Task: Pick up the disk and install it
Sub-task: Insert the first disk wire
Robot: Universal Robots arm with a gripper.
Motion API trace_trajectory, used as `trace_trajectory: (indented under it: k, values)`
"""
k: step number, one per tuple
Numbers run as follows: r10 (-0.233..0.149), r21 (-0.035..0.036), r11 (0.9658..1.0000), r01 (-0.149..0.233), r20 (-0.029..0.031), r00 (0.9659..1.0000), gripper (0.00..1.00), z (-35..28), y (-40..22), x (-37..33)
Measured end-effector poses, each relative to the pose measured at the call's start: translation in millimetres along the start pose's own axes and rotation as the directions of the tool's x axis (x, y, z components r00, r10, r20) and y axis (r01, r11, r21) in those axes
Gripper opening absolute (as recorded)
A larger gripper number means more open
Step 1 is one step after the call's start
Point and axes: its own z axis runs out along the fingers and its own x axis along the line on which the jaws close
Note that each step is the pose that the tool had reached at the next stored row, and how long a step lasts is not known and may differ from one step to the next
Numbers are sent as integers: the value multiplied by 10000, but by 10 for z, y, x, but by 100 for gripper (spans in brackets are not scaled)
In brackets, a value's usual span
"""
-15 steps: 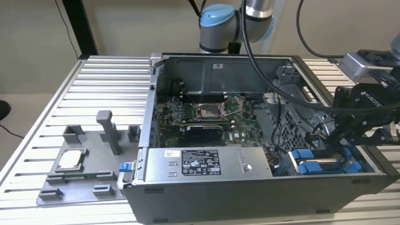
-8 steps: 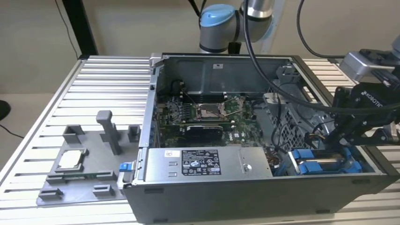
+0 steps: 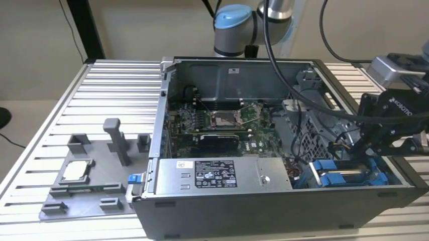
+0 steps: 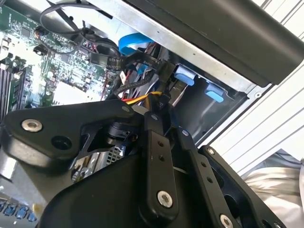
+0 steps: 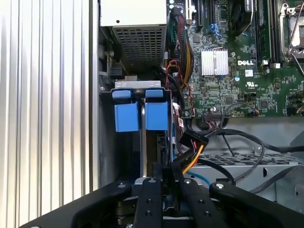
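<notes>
The robot's black hand [image 3: 375, 145] is hanging over the near corner of the open computer case [image 3: 268, 211] at the exterior view's right, directly above the drive bay. In the first wrist view its two fingers [image 5: 149, 199] are standing nearly together, with only a thin gap between them; whether they are pinching anything cannot be told.

The disk [image 5: 141, 116] is sitting on edge in the drive bay, its blue bracket showing as two blue blocks with a thin silver edge between them, in line with the hand's [image 5: 164, 183] fingers and just beyond their tips. In the exterior view the same blue bracket [image 3: 342, 175] is lying just below the hand. In the second wrist view two blue tabs [image 4: 197, 80] are showing in the bay past the fingertips.

Beside the bay, a bundle of cables [image 5: 192, 147] with a black connector is running toward the green motherboard [image 5: 237, 80]. The grey power supply box [image 3: 221, 173] with a black label is lying along the case's near wall. The case is resting on a ribbed metal worktop [image 3: 114, 85], next to a grey fixture tray [image 3: 87, 175].
</notes>
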Motion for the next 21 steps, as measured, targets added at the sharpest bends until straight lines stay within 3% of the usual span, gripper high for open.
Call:
trace_trajectory:
  k: [21]
  values:
    - [-2, -29, 10000, 2, 1, 10000, 0, 51, -20, -1]
